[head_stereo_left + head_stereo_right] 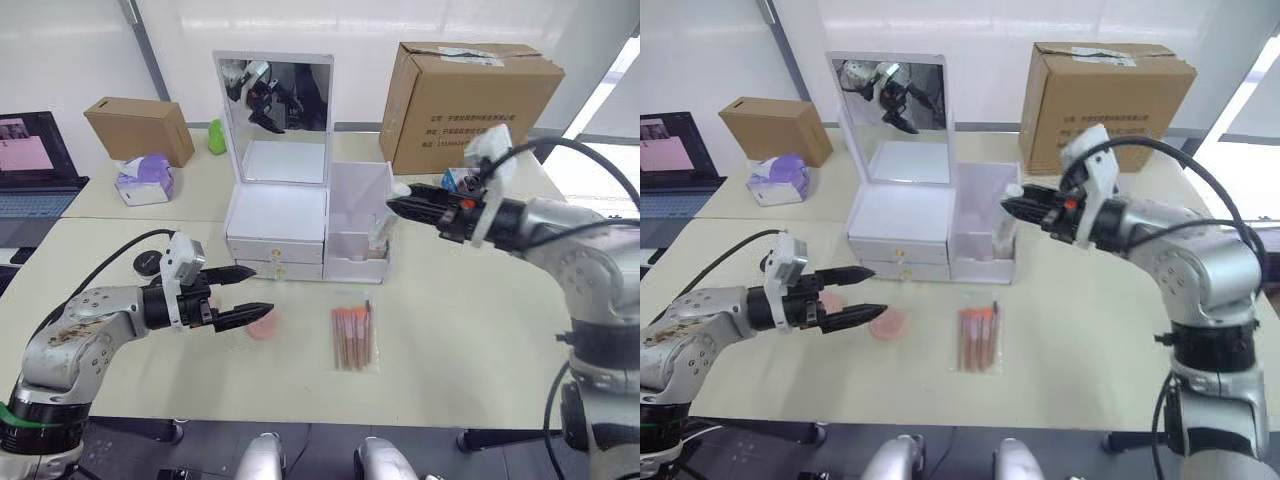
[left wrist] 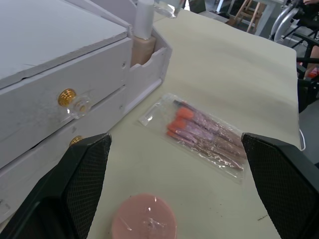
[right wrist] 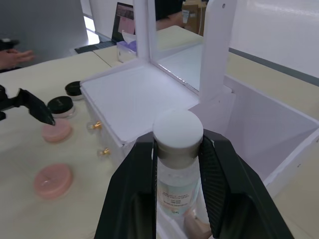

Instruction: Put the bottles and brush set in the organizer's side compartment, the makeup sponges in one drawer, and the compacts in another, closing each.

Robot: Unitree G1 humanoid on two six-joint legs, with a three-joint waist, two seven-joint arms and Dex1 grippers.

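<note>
resting btwn r end effector [image 3: 177,164] fingers: bottle [image 3: 177,172]

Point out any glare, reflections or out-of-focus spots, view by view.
Left eye view: the mirror reflects the arm, and daylight washes out the right edge. Left wrist view: the brush set wrapper glints. Right wrist view: the bottle in the right pincer sits sharp, background softer.

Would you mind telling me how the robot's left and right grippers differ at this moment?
The left gripper is open and empty, low over the table near a pink makeup sponge; the right gripper is shut on a clear bottle, raised above the organizer's side compartment. Both have black jaws and point toward the organizer.
</note>
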